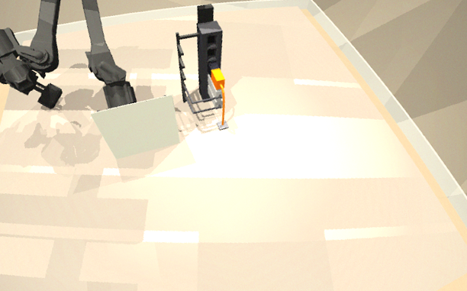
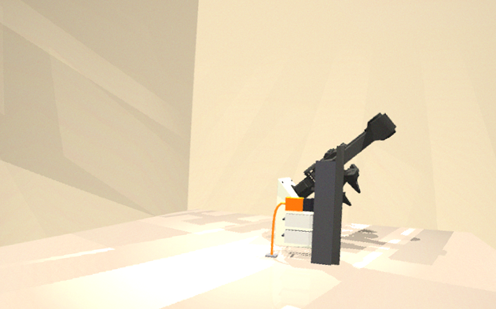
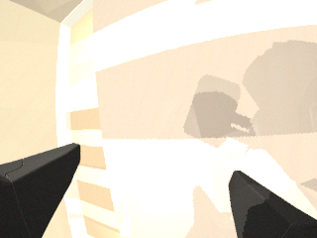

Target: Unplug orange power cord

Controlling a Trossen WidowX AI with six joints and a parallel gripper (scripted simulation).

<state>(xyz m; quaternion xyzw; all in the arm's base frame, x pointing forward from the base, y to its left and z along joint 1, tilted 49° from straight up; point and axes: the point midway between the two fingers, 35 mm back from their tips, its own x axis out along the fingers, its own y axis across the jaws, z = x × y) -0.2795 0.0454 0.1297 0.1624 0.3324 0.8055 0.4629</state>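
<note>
So the hand [image 1: 49, 95] hangs with its fingers spread wide and nothing between them, high over the surface [image 1: 273, 229] and well apart from everything it has to deal with. The orange plug [image 1: 218, 77] sits far off to its side, seated in the face of the dark power strip [image 1: 209, 59], which stands upright against a thin wire rack [image 1: 181, 67]. From the plug the orange cord [image 1: 222, 109] drops down to a small grey anchor [image 1: 223, 126] on the surface.

The step in hand looks to be the approach. To do it well, I would keep the fingers spread, carry the hand round the pale green panel [image 1: 136, 125] that stands between it and the strip, and line it up on the plug body rather than the cord. Close on the plug's two flat sides, then pull straight out along the socket axis, away from the strip face; a slanted pull would likely tip the strip or the rack. After that, spread the fingers and back off from all three.

Count: one plug, one cord, one strip, one rack, one panel, one anchor, one hand. Other sockets show on the strip above the plug, but their number is hard to tell.
</note>
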